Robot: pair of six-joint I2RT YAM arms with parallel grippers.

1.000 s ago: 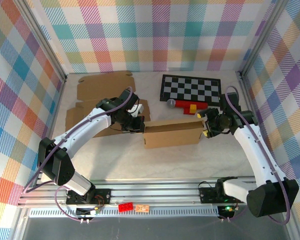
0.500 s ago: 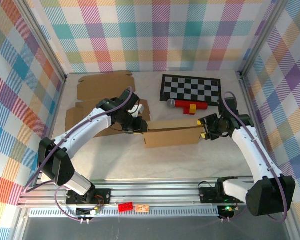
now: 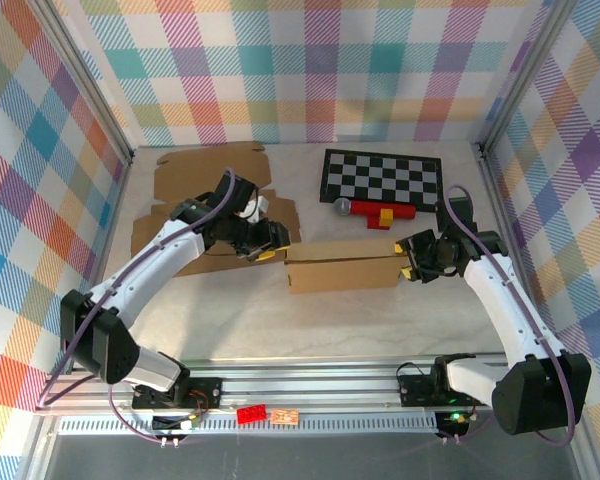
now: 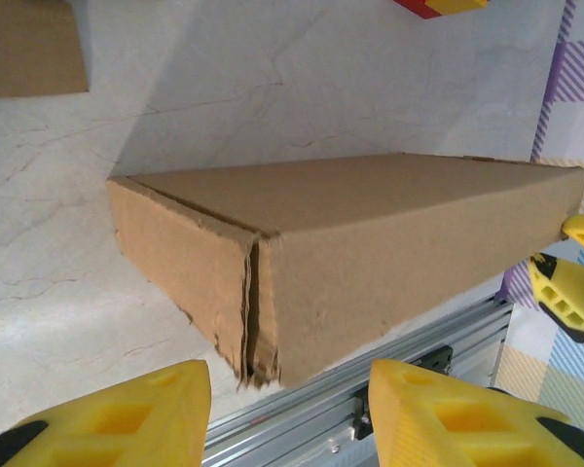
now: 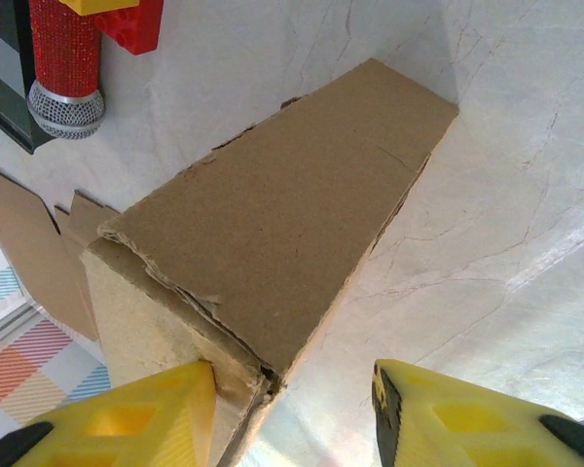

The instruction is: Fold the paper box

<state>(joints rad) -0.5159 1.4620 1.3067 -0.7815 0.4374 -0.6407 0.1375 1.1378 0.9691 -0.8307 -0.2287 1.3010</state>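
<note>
The brown paper box [image 3: 343, 266] lies closed and flat on the table between both arms. In the left wrist view its torn left end [image 4: 190, 272] faces the camera. My left gripper [image 3: 268, 246] hangs open just off that end, its yellow fingers [image 4: 127, 413] apart from the cardboard with nothing between them. At the box's right end my right gripper [image 3: 410, 262] stands open around the near corner [image 5: 273, 365]. One of its yellow fingers [image 5: 136, 423] is over the box's top while the other stays off the box.
A checkerboard [image 3: 382, 177] lies at the back, with a red cylinder with a silver head [image 3: 370, 209] and a red-and-yellow brick [image 3: 384, 218] in front of it. Flat cardboard sheets [image 3: 210, 170] lie at the back left. An aluminium rail [image 3: 310, 385] runs along the near edge.
My left gripper opened and drew back left off the box's left end. The right gripper narrowed and settled at the box's right corner. The box lid now lies flatter.
</note>
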